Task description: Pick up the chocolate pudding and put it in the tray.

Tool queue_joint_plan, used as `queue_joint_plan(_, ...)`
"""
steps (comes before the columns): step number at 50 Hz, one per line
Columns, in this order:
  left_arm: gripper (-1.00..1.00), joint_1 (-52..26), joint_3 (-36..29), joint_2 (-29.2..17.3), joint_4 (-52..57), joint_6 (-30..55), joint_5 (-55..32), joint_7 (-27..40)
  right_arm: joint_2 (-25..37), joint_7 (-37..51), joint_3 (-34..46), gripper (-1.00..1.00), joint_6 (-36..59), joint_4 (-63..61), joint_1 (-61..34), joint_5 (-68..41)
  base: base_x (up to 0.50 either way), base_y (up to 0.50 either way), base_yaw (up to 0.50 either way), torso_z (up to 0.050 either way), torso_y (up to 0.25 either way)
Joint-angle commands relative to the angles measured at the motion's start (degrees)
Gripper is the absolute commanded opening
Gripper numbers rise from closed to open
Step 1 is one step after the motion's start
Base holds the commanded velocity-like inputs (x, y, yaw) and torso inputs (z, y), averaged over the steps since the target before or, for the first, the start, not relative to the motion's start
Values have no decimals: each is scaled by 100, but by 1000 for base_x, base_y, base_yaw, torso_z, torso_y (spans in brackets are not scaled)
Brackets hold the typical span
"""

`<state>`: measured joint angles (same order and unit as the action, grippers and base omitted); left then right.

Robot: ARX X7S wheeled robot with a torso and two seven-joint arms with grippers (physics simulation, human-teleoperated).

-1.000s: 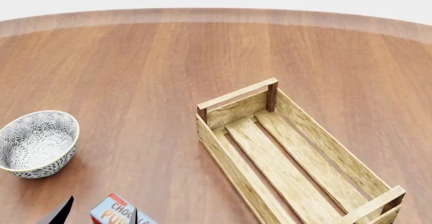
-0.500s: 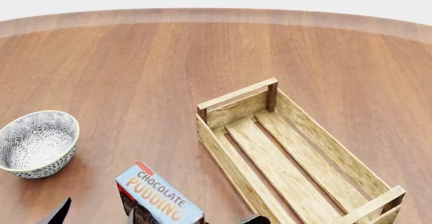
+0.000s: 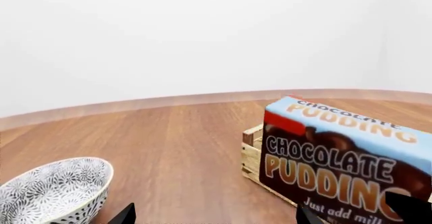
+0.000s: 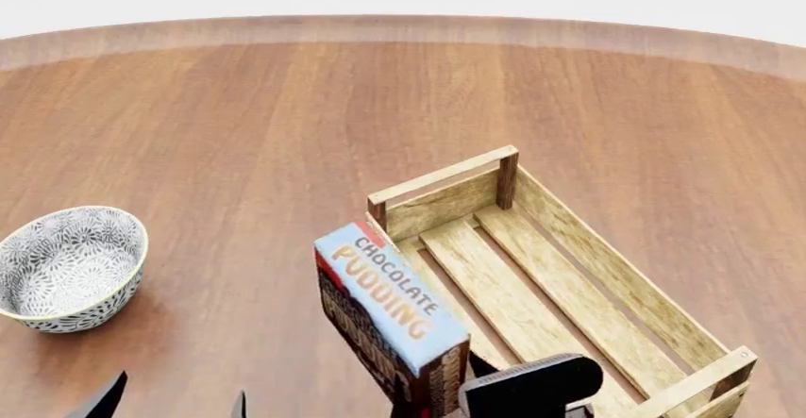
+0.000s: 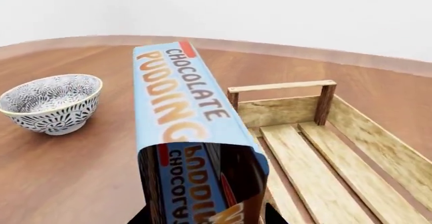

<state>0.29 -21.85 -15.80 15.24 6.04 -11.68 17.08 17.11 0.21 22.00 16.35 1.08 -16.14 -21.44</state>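
Observation:
The chocolate pudding carton [image 4: 384, 312], light-blue top and dark brown sides, is held above the table at the tray's near left wall. It fills the right wrist view [image 5: 185, 128] and shows in the left wrist view [image 3: 344, 158]. My right gripper [image 5: 206, 219] is shut on the carton's lower end; its dark body [image 4: 529, 388] shows at the bottom of the head view. The wooden tray [image 4: 629, 291] lies right of centre, with nothing in it. My left gripper [image 4: 170, 404] is open and empty at the bottom left, its fingertips [image 3: 125, 215] wide apart.
A round grey-white patterned bowl [image 4: 66, 267] stands on the round wooden table [image 4: 252, 135] at the left, also in the left wrist view [image 3: 54, 191] and right wrist view [image 5: 52, 101]. The table's curved far edge runs along the back.
My right gripper has carried the pudding carton up and to the right, from the bottom left of the head view to the tray's near left wall. The left gripper stays put.

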Motion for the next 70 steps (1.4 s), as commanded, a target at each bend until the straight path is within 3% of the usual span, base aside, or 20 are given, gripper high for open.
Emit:
queue_joint_plan(1, 100, 12, -3, -9, -66, -58, -33, 17, 116, 193, -336, -100, 58, -86, -28, 48, 0, 0, 0, 0, 0)
queue_joint_plan(23, 100, -4, -30, -44, -103, -89, -76, 51, 130, 422, -509, -100, 59, 201, -196, 59, 0, 0, 0, 0, 0)
queue_joint_plan(70, 100, -33, -13, -82, -644, -477, -193, 17, -279, 1064, -917, -100, -1053, 2512, -990, 465, 0, 0, 0, 0, 0)
